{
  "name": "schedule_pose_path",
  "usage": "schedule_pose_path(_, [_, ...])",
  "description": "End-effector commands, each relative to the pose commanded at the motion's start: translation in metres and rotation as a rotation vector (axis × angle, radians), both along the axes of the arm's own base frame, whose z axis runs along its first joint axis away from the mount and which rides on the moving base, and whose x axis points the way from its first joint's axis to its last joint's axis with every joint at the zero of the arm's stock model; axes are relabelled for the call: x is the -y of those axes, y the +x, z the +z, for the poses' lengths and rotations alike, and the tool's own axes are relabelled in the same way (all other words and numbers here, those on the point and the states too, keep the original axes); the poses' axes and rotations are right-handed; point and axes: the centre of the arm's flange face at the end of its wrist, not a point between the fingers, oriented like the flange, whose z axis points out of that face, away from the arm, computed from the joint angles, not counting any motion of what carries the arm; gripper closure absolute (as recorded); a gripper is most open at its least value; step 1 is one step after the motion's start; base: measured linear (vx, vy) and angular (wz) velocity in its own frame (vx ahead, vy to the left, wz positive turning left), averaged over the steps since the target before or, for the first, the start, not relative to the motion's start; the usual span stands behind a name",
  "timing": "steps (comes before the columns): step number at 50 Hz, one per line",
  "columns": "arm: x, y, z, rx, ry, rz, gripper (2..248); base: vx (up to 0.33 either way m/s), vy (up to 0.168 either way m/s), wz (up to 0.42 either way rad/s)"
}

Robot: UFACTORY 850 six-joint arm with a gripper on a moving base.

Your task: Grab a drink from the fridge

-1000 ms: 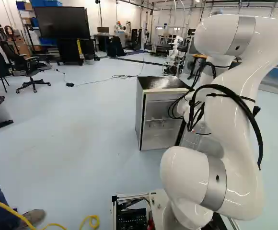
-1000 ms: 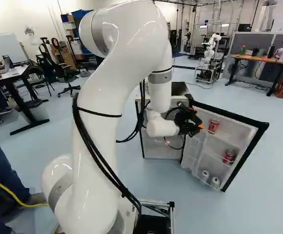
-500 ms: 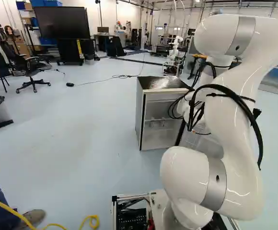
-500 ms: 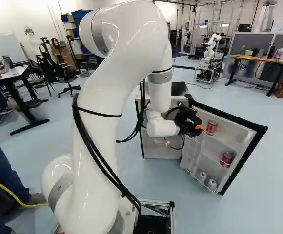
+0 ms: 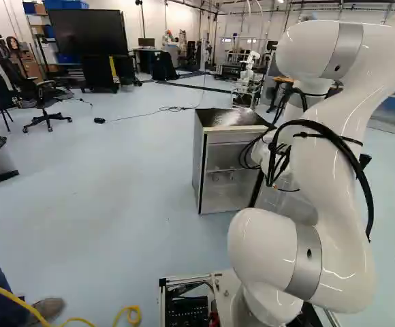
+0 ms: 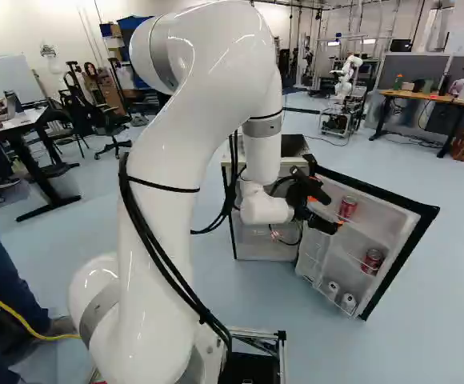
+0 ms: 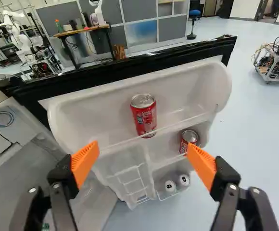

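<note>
Left base view: arm [image 5: 327,191] right of the middle, in front of part of the fridge [image 5: 199,160]; gripper hidden behind it. Right base view: fridge door [image 6: 392,226] swung open, gripper [image 6: 326,208] at its inner side, near the upper red can [image 6: 348,208]. Lower red can [image 6: 372,261] on the shelf below, two pale cans [image 6: 341,295] lowest, side by side. Wrist view: fingers [image 7: 84,163] wide open, nothing gripped, orange pads apart; upper red can upright in the top door shelf, ahead of the gap. Lower red can just beyond one fingertip, partly hidden by it.
</note>
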Motion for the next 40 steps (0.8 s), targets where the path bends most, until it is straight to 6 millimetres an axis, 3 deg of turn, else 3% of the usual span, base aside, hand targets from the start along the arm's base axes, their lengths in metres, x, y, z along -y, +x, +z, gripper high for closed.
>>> schedule_pose_path(40, [0.023,0.018,0.001,0.033,-0.064,0.127,3,0.000,0.000,0.000])
